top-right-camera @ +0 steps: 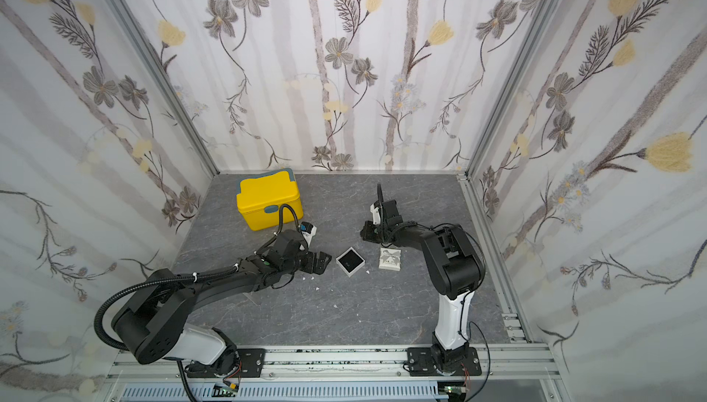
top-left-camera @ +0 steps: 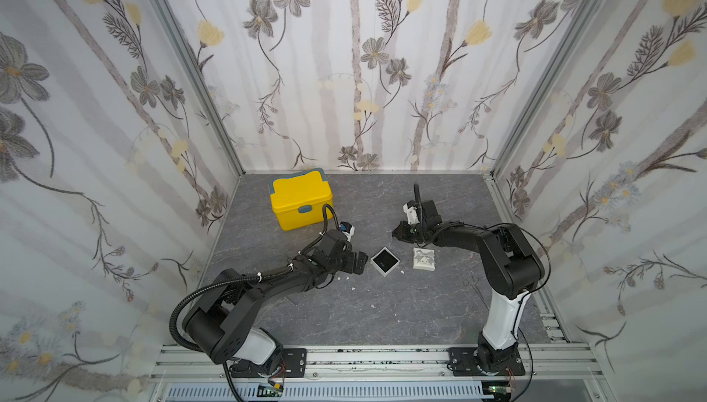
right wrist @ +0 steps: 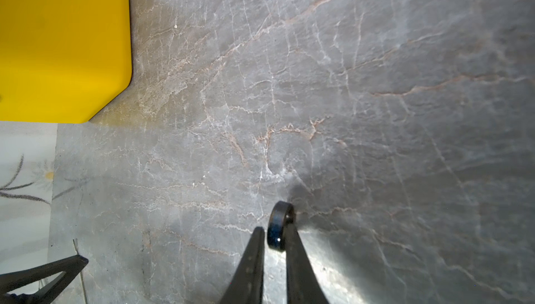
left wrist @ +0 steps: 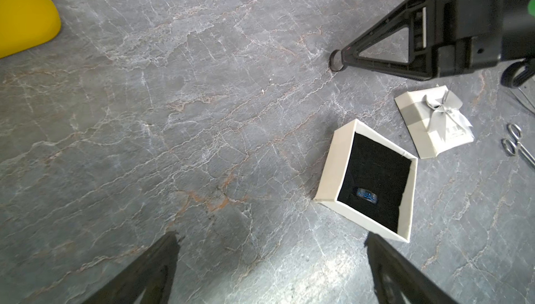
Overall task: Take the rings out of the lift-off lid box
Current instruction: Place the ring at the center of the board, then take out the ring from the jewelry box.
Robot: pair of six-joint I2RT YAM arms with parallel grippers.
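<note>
In both top views the rings are too small to make out, and only the wrist views show them. The first ring [left wrist: 367, 195], a dark band with a bluish sheen, lies on the black velvety lining near the middle of one side of the open white cardboard box [left wrist: 333, 169], half lost against the black. The second ring [right wrist: 279, 225] is out of the box, standing on edge on the grey veined stone-look table [right wrist: 376, 143] near the box, on its back-wall side. It sits between the tips of the right gripper [right wrist: 275, 231], whose tapered black fingers are barely parted. One touches the band and a sliver of gap shows at the other, so I cannot tell whether it is pinched or let go. The left gripper [left wrist: 272, 236] hangs just beside the box, spread wide and holding nothing, its fingers cut off by the frame edge. The lid [left wrist: 431, 123], with a grey bow, lies flat just beside the box, not touching it. Past the lid, metal scissors [left wrist: 514, 143] are cut off at the edge. A glossy yellow plastic box [top-left-camera: 300, 199] with rounded corners stands well apart from the white box.
</note>
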